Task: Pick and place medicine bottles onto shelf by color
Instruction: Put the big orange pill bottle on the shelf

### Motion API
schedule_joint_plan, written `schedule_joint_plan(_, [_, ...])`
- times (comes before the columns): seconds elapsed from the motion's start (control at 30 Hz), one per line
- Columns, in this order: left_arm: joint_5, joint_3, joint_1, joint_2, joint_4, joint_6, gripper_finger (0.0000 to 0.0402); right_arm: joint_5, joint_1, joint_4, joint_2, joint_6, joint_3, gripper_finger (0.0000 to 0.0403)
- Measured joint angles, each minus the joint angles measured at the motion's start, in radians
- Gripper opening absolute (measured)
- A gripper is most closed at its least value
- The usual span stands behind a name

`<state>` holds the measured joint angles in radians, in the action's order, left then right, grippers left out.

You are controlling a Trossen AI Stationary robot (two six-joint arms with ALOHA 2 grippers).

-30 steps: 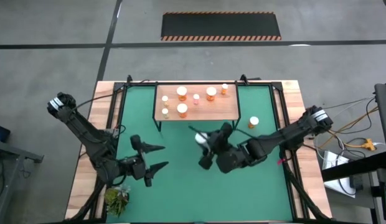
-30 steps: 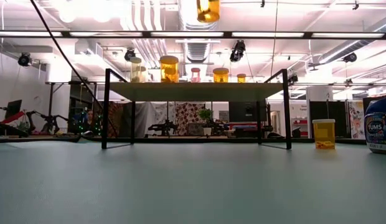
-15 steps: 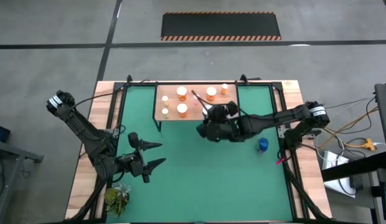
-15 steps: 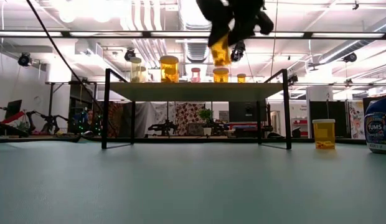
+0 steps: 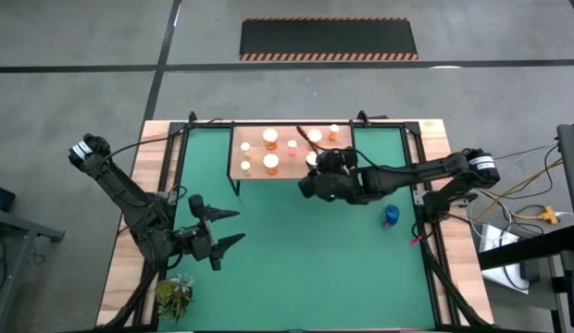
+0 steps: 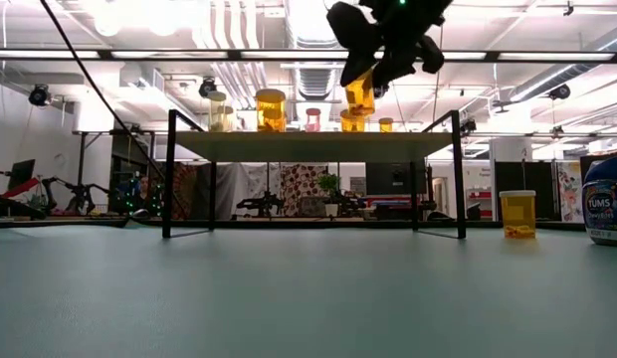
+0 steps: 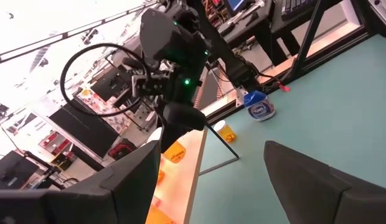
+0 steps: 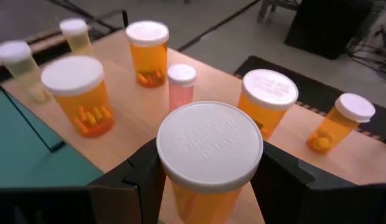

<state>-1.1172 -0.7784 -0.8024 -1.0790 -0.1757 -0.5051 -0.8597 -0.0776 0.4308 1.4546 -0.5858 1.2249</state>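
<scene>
**Orange bottle hovering over the shelf**

You are carrying an orange bottle (image 8: 209, 163) above the shelf (image 5: 292, 169), near its front right part. The right gripper (image 5: 317, 159) is clamping it by the body. Next you need a clear spot among the shelf's orange bottles. The left gripper (image 5: 222, 228) is waiting well off the shelf, jaws spread and empty.

surface: green mat (image 5: 287, 268) on wood-rimmed table; low light-wood shelf (image 5: 343, 166) on black legs at far edge | on shelf: seven white-capped bottles, mostly orange | on mat: blue bottle (image 5: 391, 215); small green plant (image 5: 173, 296) at near-left corner
</scene>
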Motion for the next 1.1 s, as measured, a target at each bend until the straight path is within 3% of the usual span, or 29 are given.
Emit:
schedule_joint_plan(0.37, [0.0, 0.0, 0.0, -0.001, 0.0, 0.0, 0.027, -0.002, 0.049, -0.312, -0.066, -0.018, -0.234, 0.0187])
schedule_joint_plan(1.1, [0.0, 0.0, 0.0, -0.001, 0.001, 0.001, 0.027, 0.029, 0.052, -0.332, -0.02, 0.024, -0.216, 0.0187])
